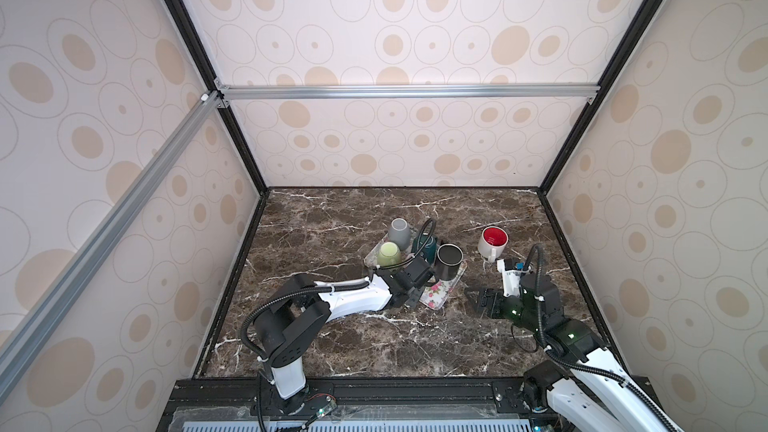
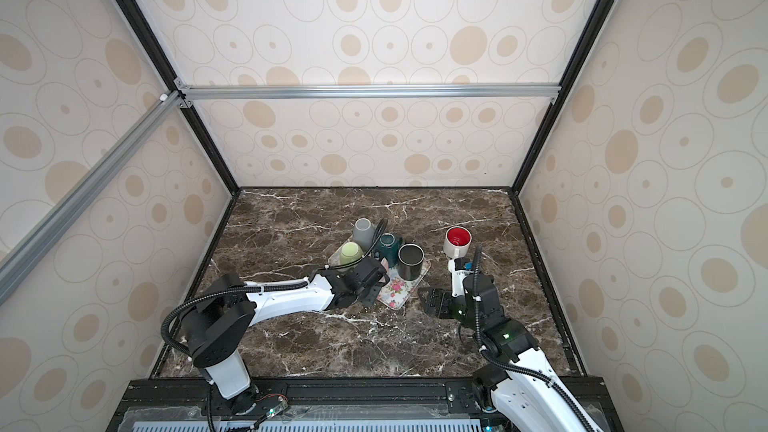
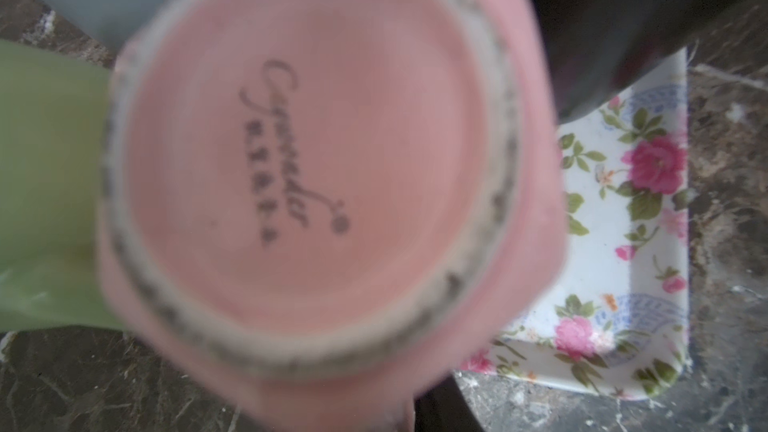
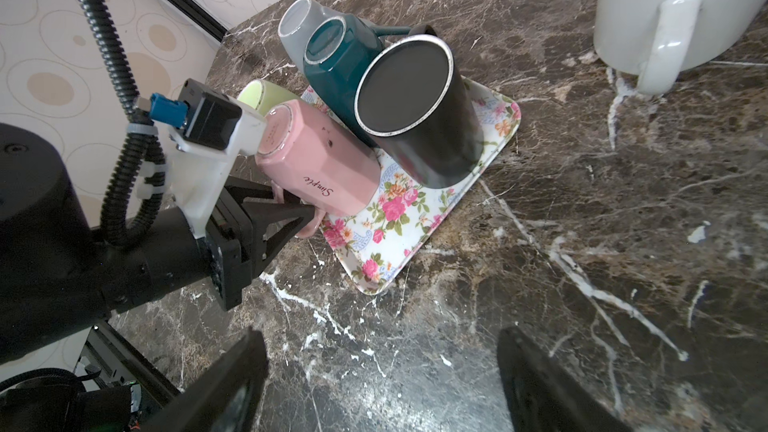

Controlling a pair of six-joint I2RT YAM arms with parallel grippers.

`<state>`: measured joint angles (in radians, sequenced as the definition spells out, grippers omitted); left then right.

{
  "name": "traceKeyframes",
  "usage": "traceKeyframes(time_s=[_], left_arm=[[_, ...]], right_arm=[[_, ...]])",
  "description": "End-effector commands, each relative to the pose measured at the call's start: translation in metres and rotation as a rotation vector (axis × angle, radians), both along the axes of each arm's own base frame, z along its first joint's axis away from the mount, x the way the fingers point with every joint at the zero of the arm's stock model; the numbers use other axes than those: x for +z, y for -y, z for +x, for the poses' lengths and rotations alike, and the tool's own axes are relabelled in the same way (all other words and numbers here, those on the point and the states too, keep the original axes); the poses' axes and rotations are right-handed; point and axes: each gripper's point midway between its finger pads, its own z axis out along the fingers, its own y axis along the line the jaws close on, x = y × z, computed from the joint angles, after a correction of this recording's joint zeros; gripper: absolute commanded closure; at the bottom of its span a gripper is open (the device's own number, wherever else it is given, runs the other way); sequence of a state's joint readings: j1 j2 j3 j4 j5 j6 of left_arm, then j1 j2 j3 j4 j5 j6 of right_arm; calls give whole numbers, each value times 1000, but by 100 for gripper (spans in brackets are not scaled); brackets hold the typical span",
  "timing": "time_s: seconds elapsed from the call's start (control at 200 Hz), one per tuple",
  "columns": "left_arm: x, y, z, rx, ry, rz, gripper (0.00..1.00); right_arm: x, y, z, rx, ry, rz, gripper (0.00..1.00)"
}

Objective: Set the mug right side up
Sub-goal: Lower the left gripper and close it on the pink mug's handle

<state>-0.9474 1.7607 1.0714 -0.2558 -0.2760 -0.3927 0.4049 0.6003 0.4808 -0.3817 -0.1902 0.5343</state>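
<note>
I see the pink mug [image 4: 320, 160] upside down on the floral tray [image 4: 415, 218], its base filling the left wrist view with a maker's stamp, blurred. It stands at the tray's near left part, just beside the green cup [image 4: 266, 95] and the black mug [image 4: 415, 105], all inverted; the teal mug [image 4: 336, 60] and grey cup [image 4: 297, 20] stand behind them. My left end effector [image 4: 297, 211] has its jaws drawn in around the pink mug's handle, pinching it by the look of the right wrist view. The tray sits mid-worktop [image 1: 374, 347]. Off to the right, well apart, a white mug with red inside [image 1: 492, 243] stands upright. My right end effector [image 4: 382, 380] hovers over bare worktop near the tray, jaws spread wide, holding nothing.
</note>
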Motion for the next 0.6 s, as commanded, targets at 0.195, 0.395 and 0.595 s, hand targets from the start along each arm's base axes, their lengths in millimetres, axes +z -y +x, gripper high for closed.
traceKeyframes(time_s=[0.195,0.395,0.595], left_arm=[[26,6,4,14,29,-16,74],[30,7,4,9,34,-30,76],[26,7,5,15,28,-7,84]], right_arm=[[-2,-1,-2,2,-12,3,11],[-4,0,-3,-1,-16,2,11],[-6,0,-4,0,-22,4,11]])
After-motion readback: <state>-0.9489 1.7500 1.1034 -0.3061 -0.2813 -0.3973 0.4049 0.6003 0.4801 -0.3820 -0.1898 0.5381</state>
